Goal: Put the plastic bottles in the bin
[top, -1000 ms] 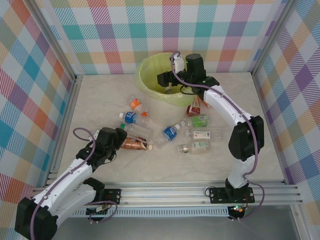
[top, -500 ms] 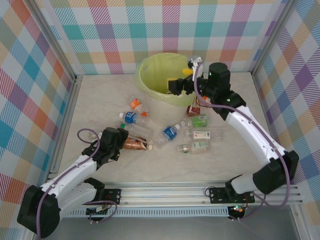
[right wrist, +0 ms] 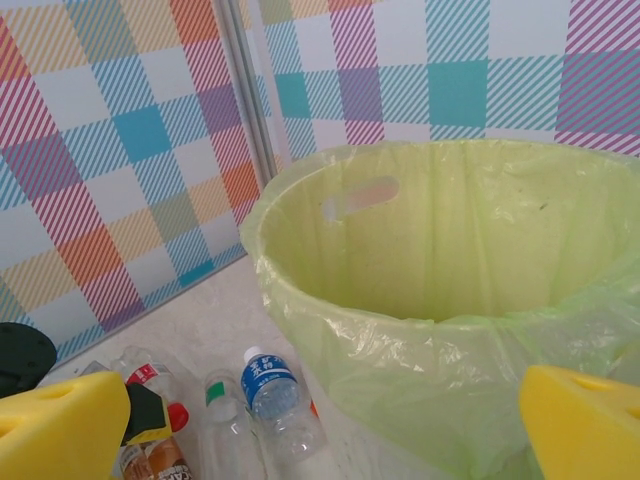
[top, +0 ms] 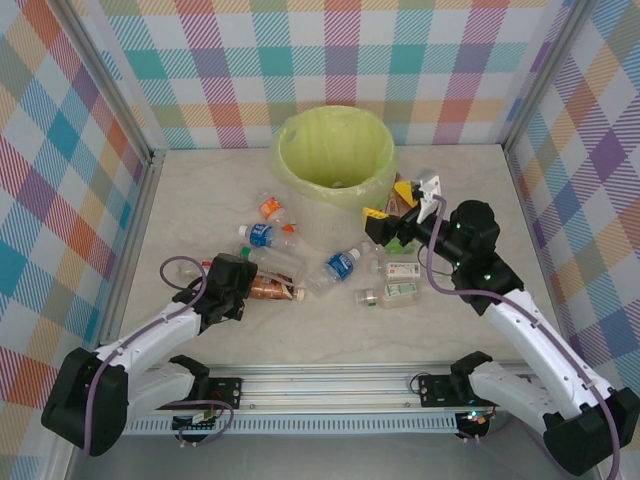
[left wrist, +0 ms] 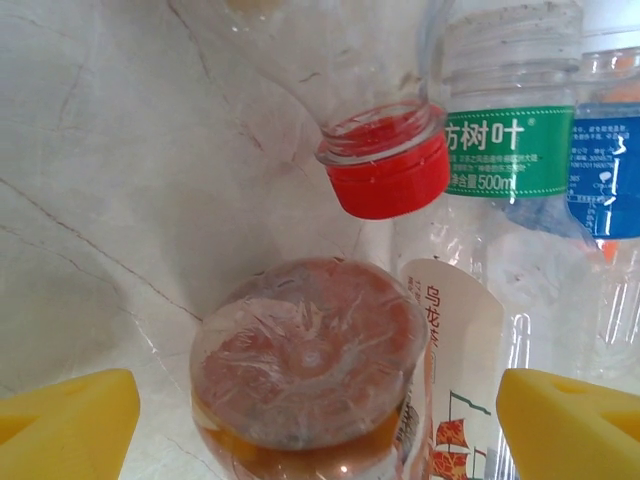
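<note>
While at least eight bottles [top: 340,265] litter the middle of the counter [top: 200,190] before one bin [top: 335,150], the left tool [left wrist: 320,410] gapes around a brown bottle [left wrist: 310,360] and the right tool [top: 390,205] hangs open, empty; side margins lie free.

Bin [top: 285,160] at the table's [top: 200,200] back edge; plastic bottles [top: 341,265] scattered on the table before it
</note>
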Robot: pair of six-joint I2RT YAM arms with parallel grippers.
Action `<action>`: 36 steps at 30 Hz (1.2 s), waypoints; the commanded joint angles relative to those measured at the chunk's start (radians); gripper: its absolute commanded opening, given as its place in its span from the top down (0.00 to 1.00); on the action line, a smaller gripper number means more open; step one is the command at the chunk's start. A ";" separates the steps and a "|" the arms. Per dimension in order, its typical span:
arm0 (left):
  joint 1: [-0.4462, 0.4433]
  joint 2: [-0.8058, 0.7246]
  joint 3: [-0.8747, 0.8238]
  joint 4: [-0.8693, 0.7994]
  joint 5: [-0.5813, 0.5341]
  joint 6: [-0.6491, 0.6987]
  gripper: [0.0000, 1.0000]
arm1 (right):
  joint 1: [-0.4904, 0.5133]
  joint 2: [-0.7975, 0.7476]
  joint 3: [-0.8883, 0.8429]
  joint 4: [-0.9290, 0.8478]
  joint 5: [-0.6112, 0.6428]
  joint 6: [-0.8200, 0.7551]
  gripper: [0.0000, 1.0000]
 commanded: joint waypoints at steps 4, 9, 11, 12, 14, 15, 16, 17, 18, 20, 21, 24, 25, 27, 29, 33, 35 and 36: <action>0.013 0.067 0.016 -0.007 0.001 -0.041 0.10 | 0.005 -0.047 -0.040 0.130 0.009 0.019 0.00; 0.013 0.081 0.010 0.019 -0.014 -0.045 0.16 | 0.005 -0.041 -0.030 0.139 0.014 0.018 0.00; 0.013 0.083 0.002 0.035 -0.016 -0.040 0.19 | 0.005 -0.037 -0.025 0.139 0.013 0.017 0.00; 0.012 0.085 -0.003 0.048 -0.013 -0.038 0.21 | 0.005 -0.036 -0.023 0.139 0.012 0.015 0.00; 0.013 0.089 -0.012 0.075 -0.002 -0.036 0.24 | 0.006 -0.031 -0.021 0.139 0.014 0.016 0.00; 0.013 0.094 -0.015 0.081 0.003 -0.034 0.26 | 0.005 -0.030 -0.021 0.138 0.014 0.017 0.00; 0.013 0.097 -0.015 0.088 0.007 -0.032 0.28 | 0.005 -0.027 -0.020 0.138 0.015 0.017 0.00; 0.013 0.099 -0.018 0.094 0.011 -0.028 0.29 | 0.005 -0.025 -0.021 0.138 0.016 0.018 0.00; 0.013 0.102 -0.017 0.102 0.016 -0.022 0.31 | 0.005 -0.022 -0.022 0.140 0.019 0.020 0.00; 0.013 0.105 -0.020 0.119 0.022 -0.006 0.35 | 0.005 -0.015 -0.022 0.144 0.019 0.027 0.00; 0.013 0.106 -0.020 0.125 0.024 0.000 0.36 | 0.005 -0.010 -0.022 0.147 0.017 0.031 0.00; 0.013 0.106 -0.022 0.149 0.032 0.017 0.41 | 0.006 0.003 -0.019 0.153 0.014 0.038 0.00; 0.013 0.104 -0.023 0.153 0.033 0.023 0.43 | 0.005 0.005 -0.019 0.156 0.012 0.040 0.00; 0.013 0.095 -0.023 0.157 0.033 0.038 0.45 | 0.005 0.006 -0.019 0.164 0.012 0.039 0.00; 0.015 0.077 -0.022 0.157 0.029 0.060 0.48 | 0.006 0.005 -0.020 0.172 0.012 0.036 0.00; 0.021 0.012 -0.022 0.130 0.003 0.115 0.50 | 0.006 0.006 -0.021 0.173 -0.002 0.023 0.00; 0.028 -0.032 -0.020 0.094 -0.018 0.147 0.51 | 0.005 0.010 -0.020 0.173 -0.017 0.021 0.00; 0.034 -0.057 -0.018 0.074 -0.028 0.167 0.51 | 0.005 0.014 -0.021 0.173 -0.025 0.021 0.00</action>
